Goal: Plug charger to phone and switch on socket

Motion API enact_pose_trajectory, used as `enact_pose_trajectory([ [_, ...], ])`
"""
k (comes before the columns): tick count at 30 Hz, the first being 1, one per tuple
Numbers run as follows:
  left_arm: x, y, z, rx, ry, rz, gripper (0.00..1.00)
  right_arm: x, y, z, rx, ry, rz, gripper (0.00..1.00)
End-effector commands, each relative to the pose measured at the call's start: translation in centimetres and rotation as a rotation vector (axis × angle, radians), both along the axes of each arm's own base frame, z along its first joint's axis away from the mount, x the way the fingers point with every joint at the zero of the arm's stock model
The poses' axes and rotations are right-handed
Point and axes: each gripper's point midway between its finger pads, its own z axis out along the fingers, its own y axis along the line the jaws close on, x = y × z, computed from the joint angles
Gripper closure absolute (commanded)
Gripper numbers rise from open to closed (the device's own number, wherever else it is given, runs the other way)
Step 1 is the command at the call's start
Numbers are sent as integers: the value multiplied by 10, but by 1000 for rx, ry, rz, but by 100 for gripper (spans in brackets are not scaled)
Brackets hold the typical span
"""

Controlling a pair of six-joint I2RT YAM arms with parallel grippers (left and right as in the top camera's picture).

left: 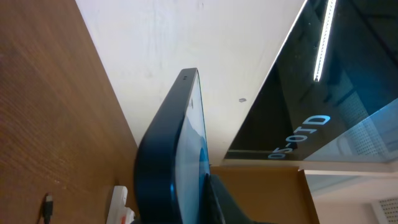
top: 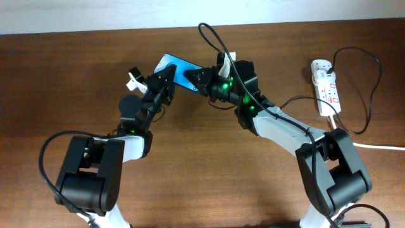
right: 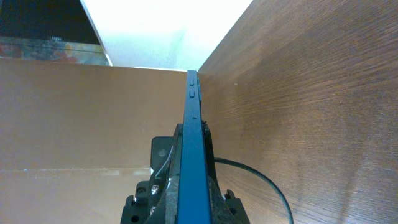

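The phone [top: 178, 66], with its blue screen, is held tilted above the table at the back centre between both grippers. My left gripper [top: 166, 81] grips its left end. In the left wrist view the phone [left: 180, 137] is edge-on, with a finger pressed on its screen side [left: 186, 211]. My right gripper [top: 201, 78] is shut on its right end. In the right wrist view the fingers [right: 191, 186] clamp the blue edge [right: 191, 118]. The white socket [top: 326, 85] lies at the far right and also shows in the left wrist view [left: 118, 202]. The charger's black cable [top: 374, 69] loops beside it. Its small plug [left: 48, 204] lies loose on the table.
A thick white cord [top: 380, 147] runs from the socket off the right edge. A thin black cable [top: 214, 37] arcs above the right wrist. A white wall borders the table's far edge [top: 95, 16]. Both arm bases stand at the front.
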Motion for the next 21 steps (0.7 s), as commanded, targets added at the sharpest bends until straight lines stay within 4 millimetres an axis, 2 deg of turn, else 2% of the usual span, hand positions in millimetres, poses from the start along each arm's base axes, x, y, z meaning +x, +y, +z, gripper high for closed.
enact_pose_trajectory([
  [1, -1, -6, 20, 6, -72, -20, 87, -25, 30, -9, -37, -6, 79, 96],
  [3, 1, -4, 20, 4, -71, -6, 99, -29, 35, -9, -38, -6, 91, 96],
  [4, 1, -4, 21, 4, -71, -3, 100, -31, 36, -9, -47, -24, 104, 96],
  [5, 1, -4, 21, 4, -71, -3, 100, -33, 38, -9, -58, -48, 128, 64],
  [6, 1, -4, 21, 4, -71, -3, 100, -35, 39, -9, -69, -67, 146, 3],
  [7, 1, -4, 21, 0, -69, -4, 100, -34, 37, -9, -86, -93, 153, 2],
  [9, 2, 0, 20, -55, -32, -16, 100, -11, -7, 3, -93, -161, 139, 2],
  [10, 0, 7, 19, -47, -31, -48, 100, 2, -42, 15, -90, -200, 119, 2],
  [11, -2, 16, 18, -36, -31, -86, 100, 15, -86, 30, -101, -260, 92, 2],
  [12, -4, 25, 15, -23, -17, -136, 100, 18, -125, 37, -138, -290, 70, 2],
  [13, -5, 33, 13, -8, 15, -215, 100, 15, -159, 32, -214, -272, 35, 2],
  [15, -6, 33, 24, 8, 25, -338, 100, 3, -195, 17, -347, -219, -3, 2],
  [17, -5, 19, 48, 42, 29, -511, 100, -17, -224, 2, -521, -156, -35, 2],
  [19, -1, 9, 53, 19, 113, -561, 100, -33, -238, -10, -627, -77, -55, 2],
  [20, -4, 7, 42, -6, 187, -578, 100, -38, -242, -19, -655, -34, -58, 1],
  [21, -10, 6, 14, -68, 377, -583, 100, -45, -245, -29, -695, 5, -49, 2],
])
